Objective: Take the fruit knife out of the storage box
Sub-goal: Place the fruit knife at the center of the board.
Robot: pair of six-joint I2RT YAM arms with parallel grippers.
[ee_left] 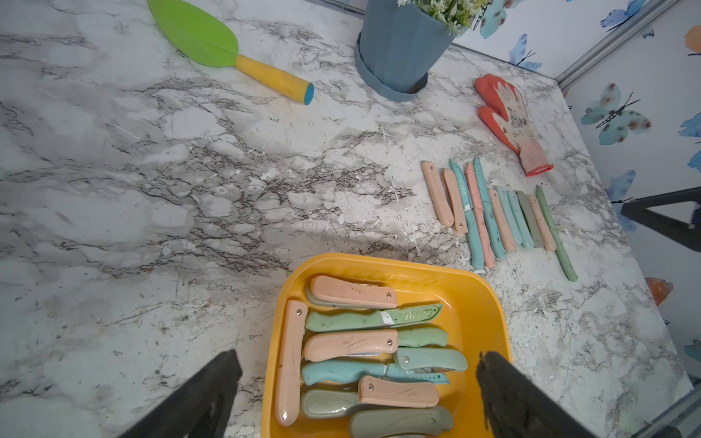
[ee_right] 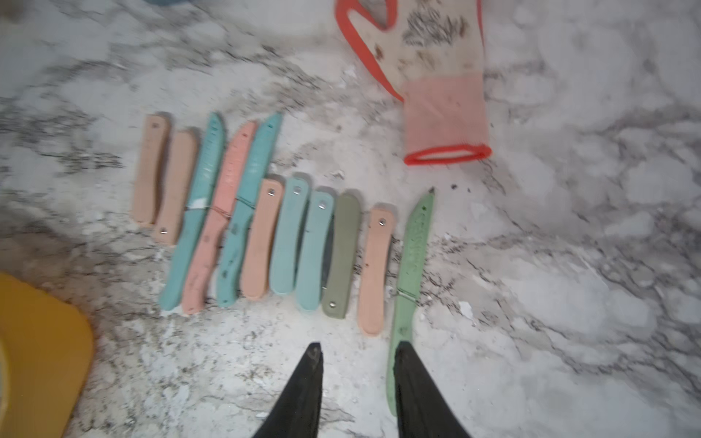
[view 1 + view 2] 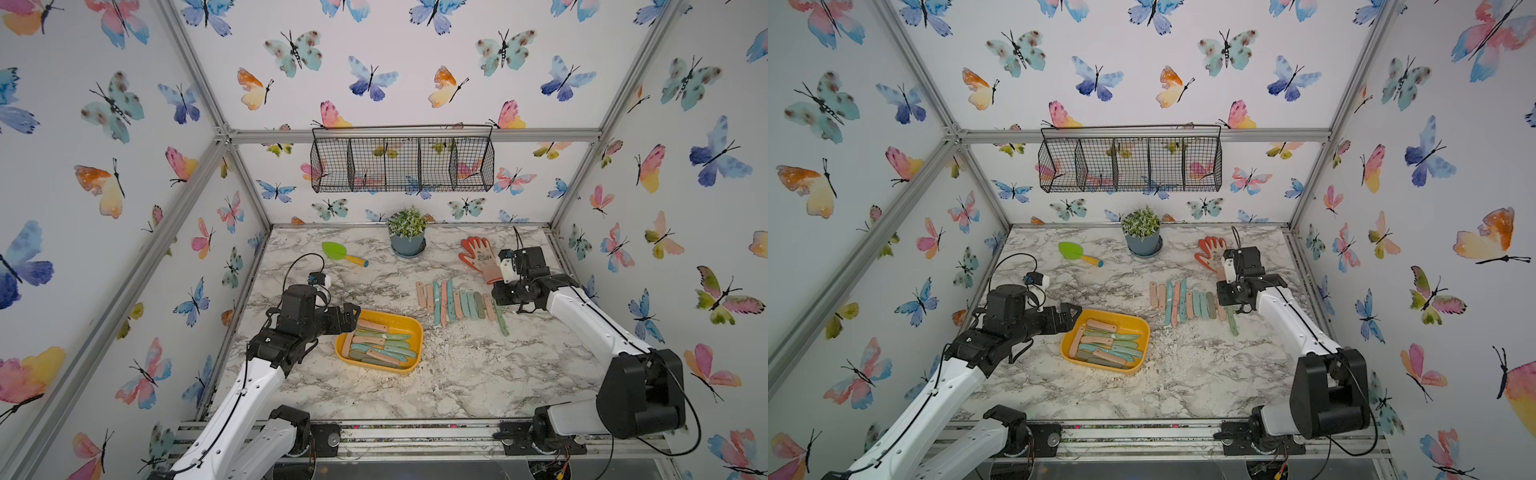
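The yellow-orange storage box [image 3: 417,332] [image 1: 478,303] sits at the table's front left and holds several folding fruit knives [image 3: 380,343] [image 1: 351,343] in peach, teal and green. My left gripper [image 1: 357,354] [image 3: 353,311] hovers open above the box's left end, its fingers either side of the knives. To the right, a row of several knives [image 3: 457,303] [image 2: 265,235] lies on the marble. A light green knife [image 2: 413,258] [image 3: 502,322] ends the row. My right gripper [image 2: 358,345] is open well above the table, nothing between its fingers, one finger covering part of that knife's handle in my wrist view.
A blue plant pot [image 3: 407,239] stands at the back middle, a green trowel [image 3: 343,252] to its left, an orange glove [image 3: 480,255] to its right beside the right wrist. A black wire basket [image 3: 401,164] hangs on the back wall.
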